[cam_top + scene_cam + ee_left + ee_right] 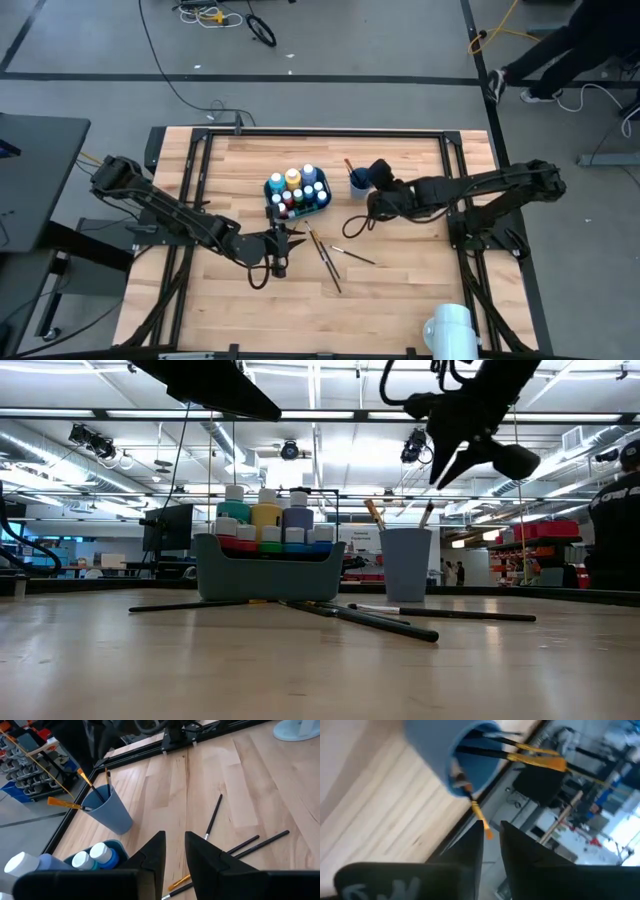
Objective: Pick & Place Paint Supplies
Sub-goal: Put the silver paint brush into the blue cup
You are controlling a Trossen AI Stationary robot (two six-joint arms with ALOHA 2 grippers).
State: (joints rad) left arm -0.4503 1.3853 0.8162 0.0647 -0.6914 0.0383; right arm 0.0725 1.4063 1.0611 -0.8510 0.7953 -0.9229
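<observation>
The right claw (372,176) hovers just beside the blue cup (358,183), fingers narrowly parted on nothing; it should clear the brushes (530,754) standing inside before pulling away. The left claw (279,262), slightly spread and empty, hangs near the teal bin (322,201), which holds the paint bottles (297,186). Several paintbrushes (327,258) lie on the counter (400,290) near the bin.

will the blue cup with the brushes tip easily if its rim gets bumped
Probably. The blue cup is tall, narrow and stands free on the table. Its paintbrushes lean out above the rim, so a nudge there would likely rock it.
</observation>
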